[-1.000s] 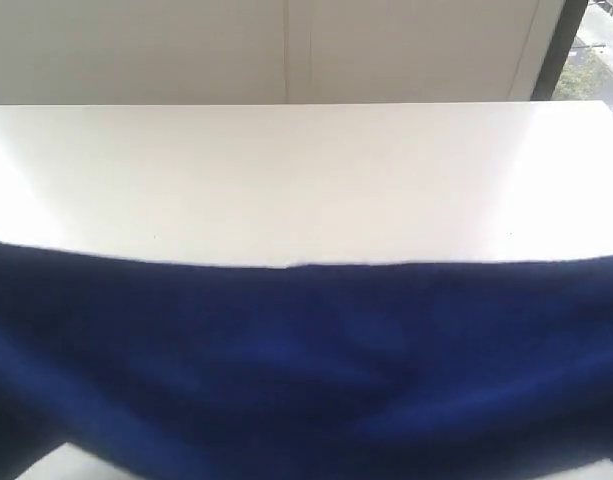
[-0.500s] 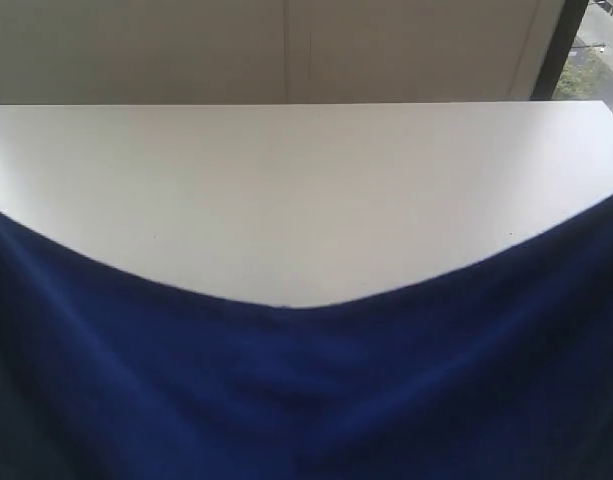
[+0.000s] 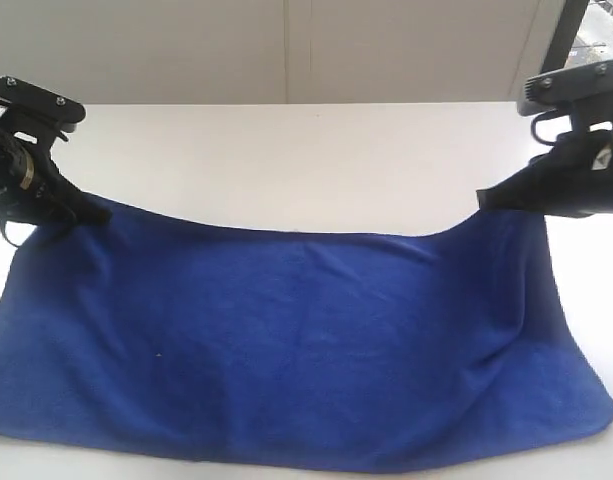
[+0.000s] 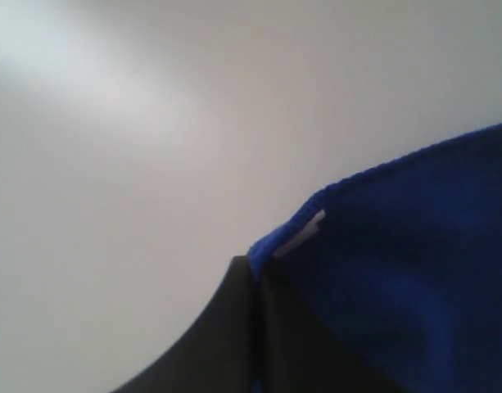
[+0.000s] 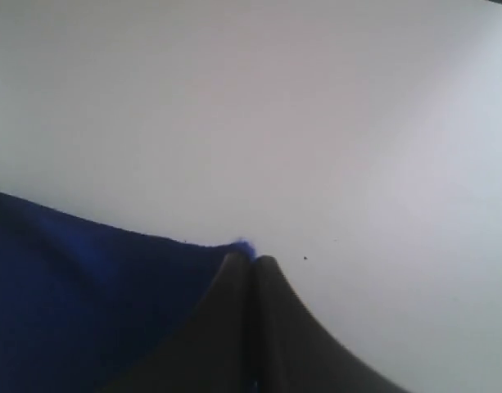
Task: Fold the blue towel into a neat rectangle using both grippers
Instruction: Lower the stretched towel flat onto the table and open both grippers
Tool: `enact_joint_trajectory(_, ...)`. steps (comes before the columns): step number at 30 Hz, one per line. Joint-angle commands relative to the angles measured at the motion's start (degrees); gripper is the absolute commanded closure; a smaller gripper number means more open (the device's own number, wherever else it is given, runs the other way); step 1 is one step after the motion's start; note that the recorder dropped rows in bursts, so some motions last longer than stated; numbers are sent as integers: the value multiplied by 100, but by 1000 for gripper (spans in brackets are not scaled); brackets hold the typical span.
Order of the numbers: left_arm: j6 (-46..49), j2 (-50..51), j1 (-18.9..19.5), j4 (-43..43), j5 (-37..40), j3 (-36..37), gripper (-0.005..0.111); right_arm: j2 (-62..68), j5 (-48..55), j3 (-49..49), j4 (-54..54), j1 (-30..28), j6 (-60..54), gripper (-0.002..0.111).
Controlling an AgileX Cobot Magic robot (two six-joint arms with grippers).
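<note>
Nearest you, at 6 o'clock, the blue towel [image 3: 286, 350] lies spread wide on the desk [image 3: 306, 150], with its near hem running almost straight along the front. From there the cloth reaches back toward the centre, mostly smooth, with a few soft creases near the 4 o'clock corner.

Farther back, each tool has a far corner. The left tool [image 3: 94, 212], at about 9 o'clock, is clamped tight on its corner. Its wrist view shows the jaws pressed together just beside the white label [image 4: 304, 236]. The right tool [image 3: 484, 200], at about 3 o'clock, is likewise pinched shut on the opposite corner, with only a tuft of blue showing at its tip. The far hem sags between the two grips, lowest around the middle.

Beyond, toward 12 o'clock, the desk is bare.

You appear to be at the end of spreading the towel out: corners secured, nothing doubled over yet. The next move calls for carrying both corners together toward 12 o'clock. Keep them level and apart enough to tauten that sagging hem, so the far edge lands flat on the desk before you release.
</note>
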Motion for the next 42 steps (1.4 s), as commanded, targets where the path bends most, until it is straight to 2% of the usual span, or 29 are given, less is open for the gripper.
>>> enact_joint_trajectory(1,-169,620,367,116,-531,-418,107,922,-605,-427,-38,-18,60,108)
enact_joint_trajectory(12,-194,1541,917,88,-546,-1238,107,1980,-668,-1281,-38,-438,181,108)
enact_joint_trajectory(24,-329,2139,971,69,-699,-1503,107,2702,-751,-1675,-38,-656,181,108)
enact_joint_trajectory(34,-542,2151,1432,24,-695,-1838,107,3102,-606,-2207,-38,-656,277,108)
enact_joint_trajectory(42,-542,2151,1501,-2,-1024,-1838,107,3481,-668,-2496,-38,-656,277,108)
